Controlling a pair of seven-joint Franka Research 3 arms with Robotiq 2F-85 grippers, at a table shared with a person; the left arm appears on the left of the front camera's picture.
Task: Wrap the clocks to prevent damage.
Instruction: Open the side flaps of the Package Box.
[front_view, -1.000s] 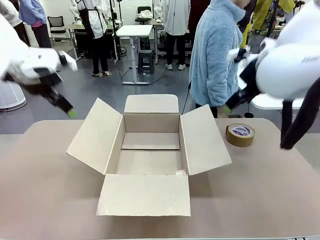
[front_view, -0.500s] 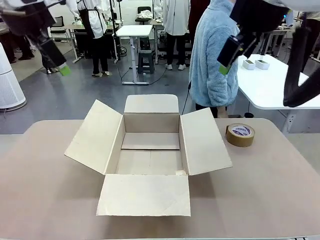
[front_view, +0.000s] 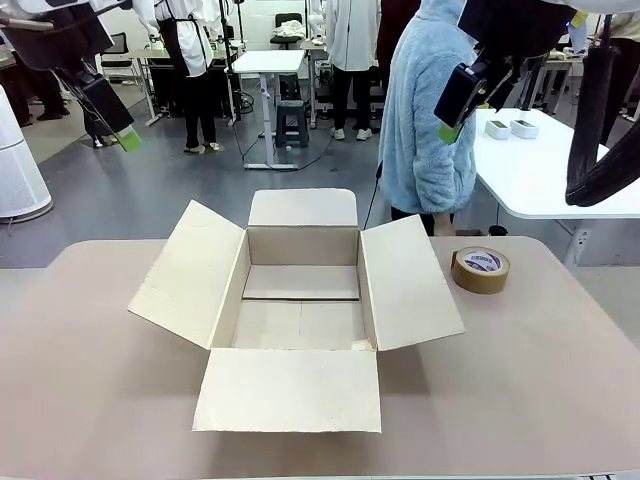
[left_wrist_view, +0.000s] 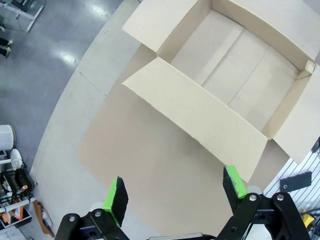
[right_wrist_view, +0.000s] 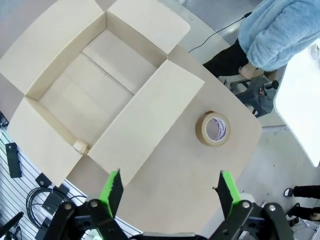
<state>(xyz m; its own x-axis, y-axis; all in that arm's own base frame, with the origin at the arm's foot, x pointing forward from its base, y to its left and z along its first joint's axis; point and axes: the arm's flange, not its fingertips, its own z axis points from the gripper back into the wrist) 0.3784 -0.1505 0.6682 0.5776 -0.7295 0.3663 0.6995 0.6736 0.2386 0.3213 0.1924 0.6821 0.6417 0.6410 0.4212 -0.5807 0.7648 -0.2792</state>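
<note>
Tan table (front_view: 90, 400) holds an open, flaps-out cardboard box (front_view: 290, 390) at centre and a brown tape roll (front_view: 480, 270) near its far right corner, apart from the box; where the clocks are cannot be told. Left gripper (left_wrist_view: 175, 187) and right gripper (right_wrist_view: 168, 186) are both high over the table, jaws spread wide, holding nothing. Room: grey floor (front_view: 150, 190), a white side table (front_view: 560, 180) at right, and a person in a light-blue fleece (front_view: 425, 110) at the far edge.
</note>
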